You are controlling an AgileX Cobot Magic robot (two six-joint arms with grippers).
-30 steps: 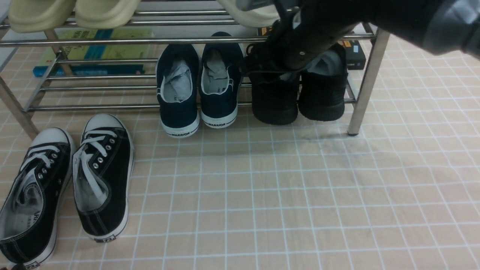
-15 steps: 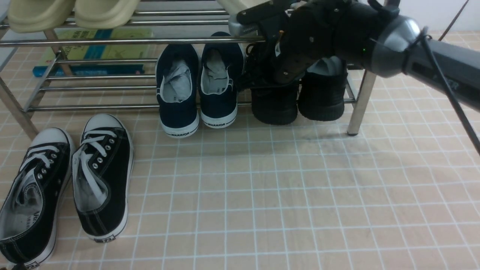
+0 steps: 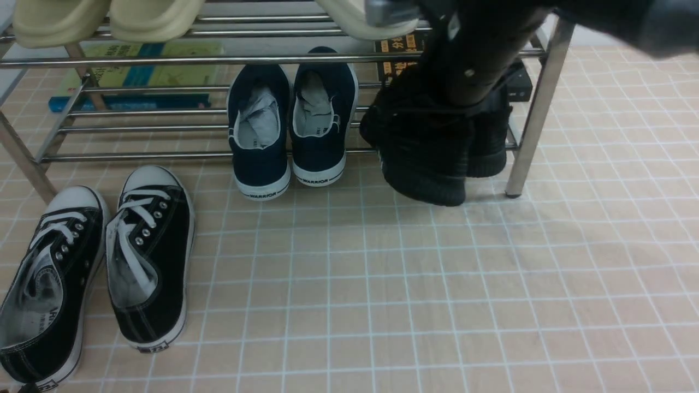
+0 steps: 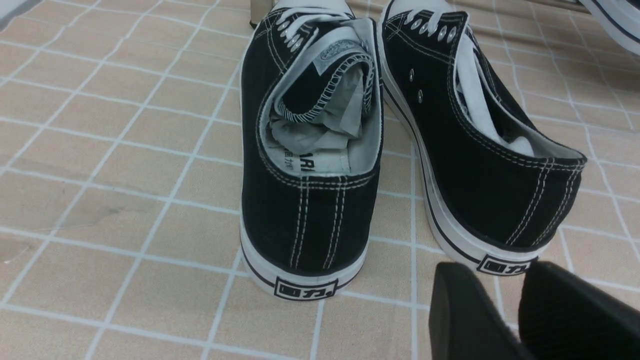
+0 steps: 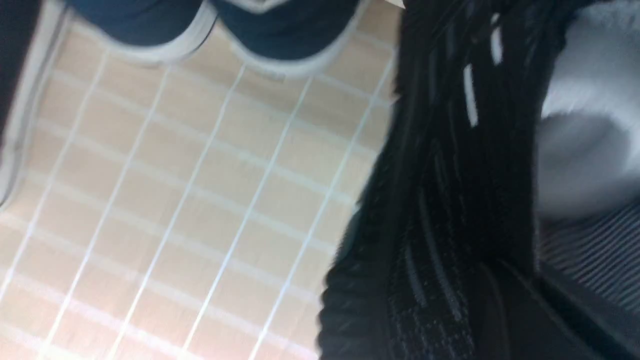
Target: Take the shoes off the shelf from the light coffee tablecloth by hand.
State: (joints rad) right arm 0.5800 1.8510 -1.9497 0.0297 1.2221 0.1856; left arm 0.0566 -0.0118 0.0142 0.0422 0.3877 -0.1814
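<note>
Evidently tan cloth: light coffee tablecloth [image 3: 349, 284], thin white grid lines, spreads under the rack and over the foreground; a broad stretch of it lies in front of the rack.
Shelf: chrome tube rack [image 3: 185, 60], spanning the far side, cream shoes [image 3: 155, 16] on its upper tier.
Right arm: dark, reaches in from the right across the rack's right end, blurred.
Floor-level pair: black canvas sneakers [image 3: 155, 267] with white toe caps, on the cloth at the left, toes toward the rack.
Navy pair: white-soled shoes [image 3: 261, 169], lower tier, left of the knit pair.
Task's pair: black knit sneakers [image 3: 426, 169], at the right end of the lower tier; the nearer one tilts, heel dipping out past the front bar, its mate just beside and partly behind it.
Right gripper: jaws [image 5: 520, 285] closed on the side of the nearer knit sneaker, fabric pinched at the collar.
Left gripper: jaws [image 4: 500, 305] parted and holding nothing, near the canvas heels.
Step in hand: drawing the first knit sneaker off the lower tier, by my reading.
Next move: keep the pinch, clear the front bar, then lower it sole-down onto the cloth; the mate probably follows.
</note>
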